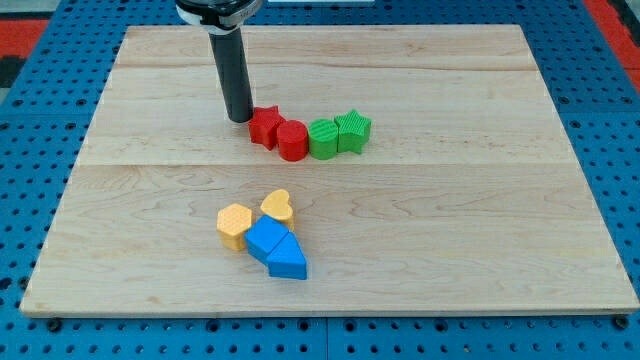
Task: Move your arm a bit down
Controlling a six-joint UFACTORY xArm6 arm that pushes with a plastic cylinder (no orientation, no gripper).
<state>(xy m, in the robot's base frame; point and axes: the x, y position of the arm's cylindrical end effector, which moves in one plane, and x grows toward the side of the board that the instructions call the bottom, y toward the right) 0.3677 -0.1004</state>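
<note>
Dark rod descending from the far edge; my tip rests on the table, touching the red star on its left. No gripper fitted, nothing held. Nearward path bare; yellow hexagon lies well nearer.

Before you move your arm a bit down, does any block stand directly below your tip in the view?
Nothing visible does. My tip sits beside the red star, on its left in the view. Toward the view's bottom the board is bare until the yellow hexagon, far lower.
</note>
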